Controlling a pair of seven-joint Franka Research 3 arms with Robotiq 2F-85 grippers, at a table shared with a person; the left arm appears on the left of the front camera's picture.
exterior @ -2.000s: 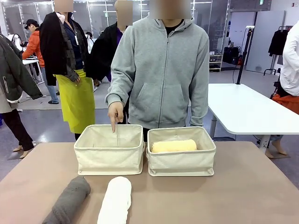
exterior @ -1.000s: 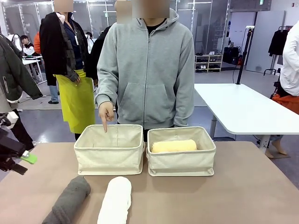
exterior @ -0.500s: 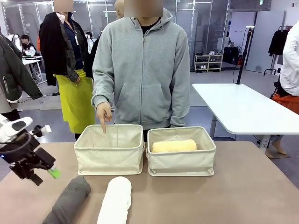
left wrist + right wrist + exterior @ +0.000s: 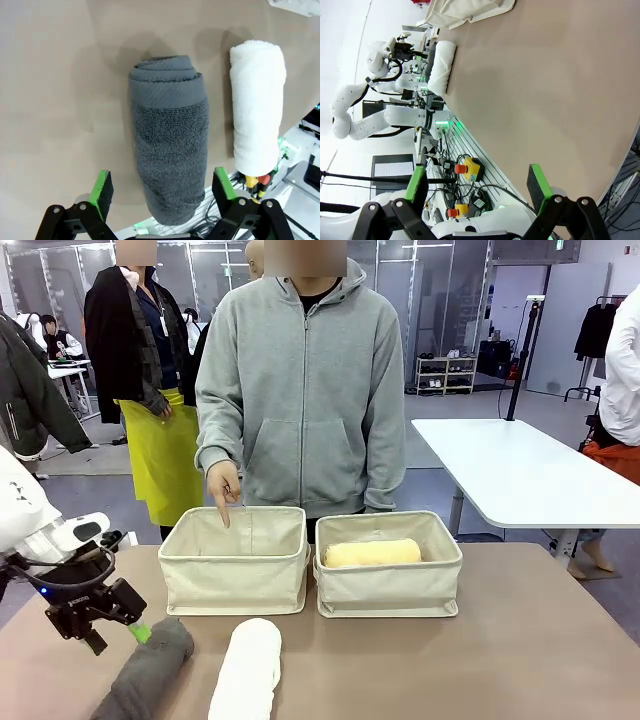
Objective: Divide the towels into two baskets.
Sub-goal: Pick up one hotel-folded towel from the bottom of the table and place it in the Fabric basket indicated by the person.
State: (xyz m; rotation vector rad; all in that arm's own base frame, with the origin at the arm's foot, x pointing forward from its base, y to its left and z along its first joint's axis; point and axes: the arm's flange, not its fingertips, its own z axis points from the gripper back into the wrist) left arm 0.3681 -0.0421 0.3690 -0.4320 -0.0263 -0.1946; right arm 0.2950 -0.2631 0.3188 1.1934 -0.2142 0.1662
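Observation:
A dark grey towel (image 4: 150, 668) and a white towel (image 4: 247, 670) lie rolled side by side on the table's near edge. My left gripper (image 4: 112, 625) hangs open just above the grey towel's far end. In the left wrist view its green pads (image 4: 102, 187) straddle the grey towel (image 4: 170, 135), with the white towel (image 4: 257, 105) beside it. Two beige baskets stand at the table's far edge. The left basket (image 4: 235, 575) looks empty, and the right basket (image 4: 388, 585) holds a pale yellow towel (image 4: 372, 553). My right gripper (image 4: 476, 184) is open over bare table, holding nothing.
A person in a grey hoodie stands behind the baskets, and their hand (image 4: 224, 488) points down into the left basket. The brown table (image 4: 520, 640) has free room right of the baskets. The right wrist view shows the white towel (image 4: 442, 65) far off.
My left arm has come in from the left and dropped toward the grey towel's far end. The person's pointing hand stays over the left basket.

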